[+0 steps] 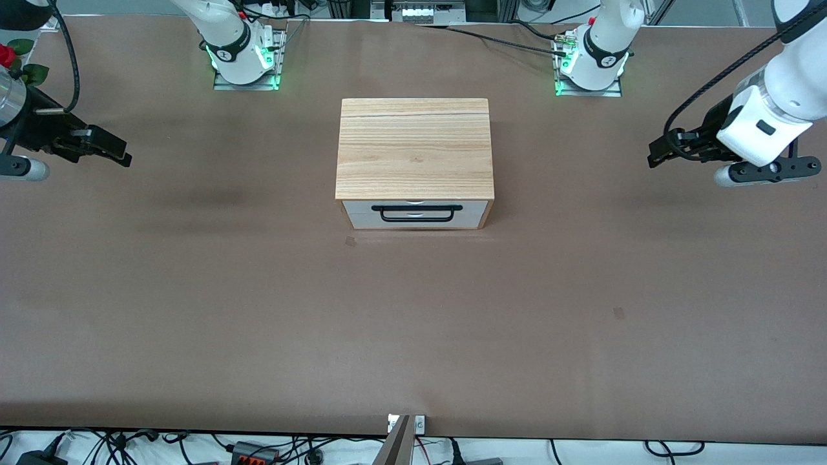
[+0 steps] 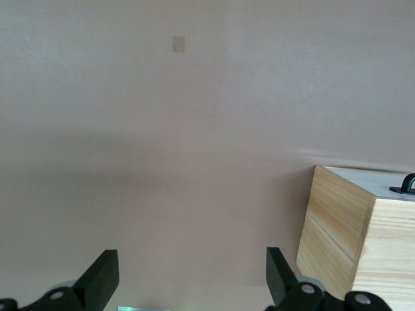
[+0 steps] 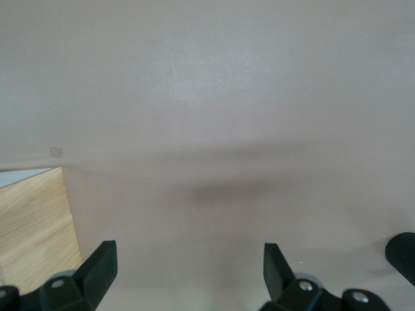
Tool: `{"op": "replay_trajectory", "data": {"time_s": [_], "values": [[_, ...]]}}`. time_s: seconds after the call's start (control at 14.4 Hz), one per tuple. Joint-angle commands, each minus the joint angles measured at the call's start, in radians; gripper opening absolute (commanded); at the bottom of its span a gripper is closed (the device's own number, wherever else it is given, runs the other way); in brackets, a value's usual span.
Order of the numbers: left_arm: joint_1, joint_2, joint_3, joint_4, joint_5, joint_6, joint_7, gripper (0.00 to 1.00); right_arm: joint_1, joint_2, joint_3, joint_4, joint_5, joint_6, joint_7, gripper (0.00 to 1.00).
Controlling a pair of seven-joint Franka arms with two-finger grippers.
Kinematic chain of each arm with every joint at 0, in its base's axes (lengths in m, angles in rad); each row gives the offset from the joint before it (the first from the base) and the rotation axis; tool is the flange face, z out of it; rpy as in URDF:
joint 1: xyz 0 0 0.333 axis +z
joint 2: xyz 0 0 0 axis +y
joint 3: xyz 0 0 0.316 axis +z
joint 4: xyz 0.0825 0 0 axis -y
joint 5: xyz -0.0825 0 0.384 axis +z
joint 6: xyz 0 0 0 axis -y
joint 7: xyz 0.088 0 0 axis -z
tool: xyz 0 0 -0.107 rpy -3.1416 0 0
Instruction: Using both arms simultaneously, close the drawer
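The light-wood box cabinet (image 1: 413,145) stands in the middle of the table. Its drawer (image 1: 415,214) has a white front and a black bar handle (image 1: 420,214) and faces the front camera; the front sits flush under the cabinet top, with no wood interior showing. My left gripper (image 1: 656,155) hangs open over bare table toward the left arm's end, well apart from the cabinet. My right gripper (image 1: 123,155) hangs open over bare table toward the right arm's end. The left wrist view shows open fingers (image 2: 104,275), the cabinet (image 2: 337,233) and the handle (image 2: 405,184). The right wrist view shows open fingers (image 3: 104,265) and the cabinet (image 3: 32,220).
The brown table (image 1: 194,310) carries two small tape marks, one in front of the drawer (image 1: 350,241) and one nearer the front camera (image 1: 618,313). A red flower (image 1: 6,55) sits at the right arm's end. The arm bases (image 1: 245,64) (image 1: 588,68) stand farthest from the front camera.
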Motion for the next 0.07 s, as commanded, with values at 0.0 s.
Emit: {"op": "replay_trajectory", "data": {"time_s": [0.0], "values": [[0.008,-0.006,-0.011,-0.012,0.028,0.009,-0.021,1.00,0.020,0.002,-0.008,0.014,-0.016,-0.002,0.011,1.00]]}}
